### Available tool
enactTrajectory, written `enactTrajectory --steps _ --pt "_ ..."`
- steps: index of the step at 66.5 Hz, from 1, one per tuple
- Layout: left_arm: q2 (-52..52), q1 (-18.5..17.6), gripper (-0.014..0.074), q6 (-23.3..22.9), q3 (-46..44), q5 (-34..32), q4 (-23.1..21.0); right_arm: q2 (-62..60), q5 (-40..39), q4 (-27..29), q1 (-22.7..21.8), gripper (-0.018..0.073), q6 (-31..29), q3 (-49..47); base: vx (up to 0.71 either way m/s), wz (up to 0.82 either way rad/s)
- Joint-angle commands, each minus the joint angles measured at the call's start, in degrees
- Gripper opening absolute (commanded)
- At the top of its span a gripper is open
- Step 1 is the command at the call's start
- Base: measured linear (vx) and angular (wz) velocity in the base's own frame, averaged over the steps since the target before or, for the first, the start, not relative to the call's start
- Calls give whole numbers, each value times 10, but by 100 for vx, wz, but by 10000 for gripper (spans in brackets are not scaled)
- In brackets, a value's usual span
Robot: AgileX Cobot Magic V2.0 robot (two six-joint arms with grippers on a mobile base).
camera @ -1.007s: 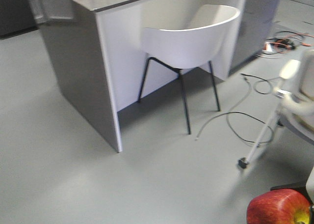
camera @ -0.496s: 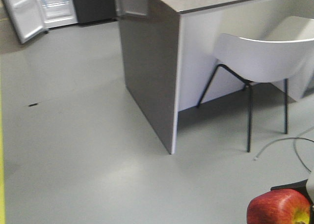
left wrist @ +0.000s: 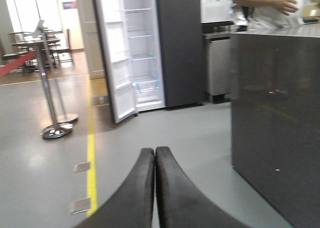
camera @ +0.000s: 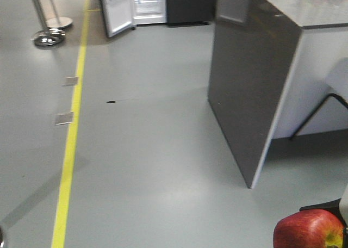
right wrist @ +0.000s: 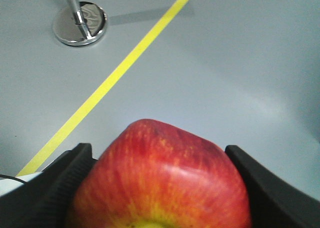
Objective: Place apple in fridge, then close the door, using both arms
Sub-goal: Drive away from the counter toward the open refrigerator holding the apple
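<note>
The right gripper is clamped on the apple: its two black ribbed fingers press against the fruit's left and right flanks, and the apple fills the gap between them, red face up and a yellow patch low on its near side. This gripper is tilted downward, with bare grey floor beyond the apple. In the front view the apple sits low at the right, held in the air above the floor, well apart from the fridge.

The left gripper has its two black fingers pressed together along their inner edges, nothing between them. It is held roughly level above the floor and points toward the fridge, which stands far off across the floor with its door swung open, white inner face and shelves showing.

A yellow line runs along the floor. Chrome post bases stand beside its far end. A dark grey counter stands at the right, and a person is behind it.
</note>
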Motion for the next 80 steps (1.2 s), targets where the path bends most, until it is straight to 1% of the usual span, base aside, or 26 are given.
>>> enactTrajectory --steps 1,40,80 --pt "-4 2 -6 -5 15 -44 -5 -1 -36 8 -1 150 -4 -16 8 52" --pt "-4 2 -6 -5 15 -44 -5 -1 -36 8 -1 150 -4 -16 10 36" --pt "-4 2 -6 -5 15 -44 -5 -1 -36 8 -1 150 -4 -16 15 5"
